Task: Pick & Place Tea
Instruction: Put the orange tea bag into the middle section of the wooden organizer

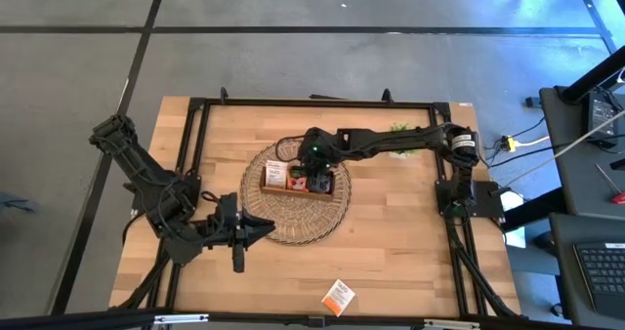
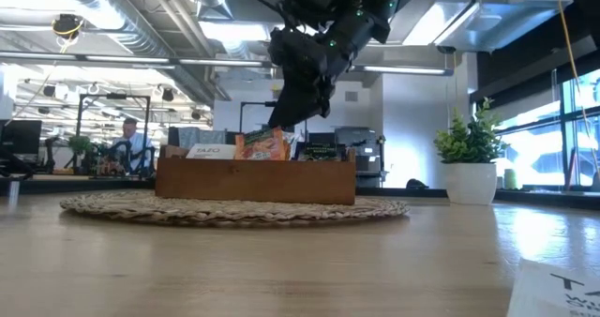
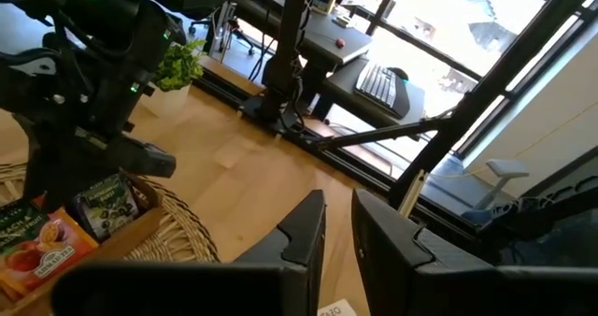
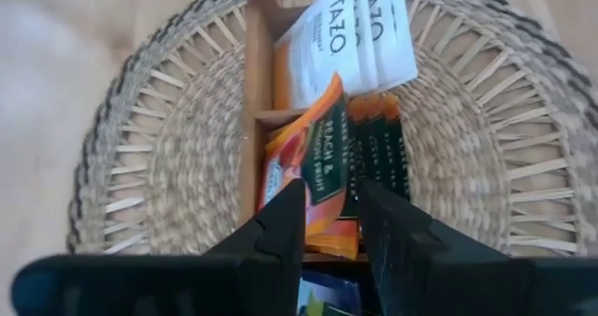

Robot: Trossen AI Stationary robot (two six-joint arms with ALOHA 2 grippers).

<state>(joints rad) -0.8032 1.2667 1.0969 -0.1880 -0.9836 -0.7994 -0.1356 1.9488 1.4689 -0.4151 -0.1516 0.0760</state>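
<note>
The left claw (image 1: 266, 230) is hovering high over the worktop (image 1: 391, 262) at about 8 o'clock from the round woven mat (image 1: 293, 234), its tips towards the mat's rim. In the left wrist view its two fingers (image 3: 304, 227) are standing slightly apart with nothing between them.

At the worktop's centre, the wooden tray (image 2: 255, 178) is resting on the mat. White sachets (image 4: 348, 35) are filling one end compartment, orange sachets (image 4: 313, 162) and dark green ones (image 4: 378, 152) are sharing the middle compartment, and a further sachet is partly showing in the other end compartment.

The right claw (image 4: 329, 218) is hanging directly over the tray's middle compartment, fingers partly spread and straddling the upper edge of an orange sachet; whether the pads are touching it cannot be told.

One loose orange-and-white sachet (image 1: 338, 296) is lying flat on the worktop at 6 o'clock, near the front edge, well apart from the mat.
</note>
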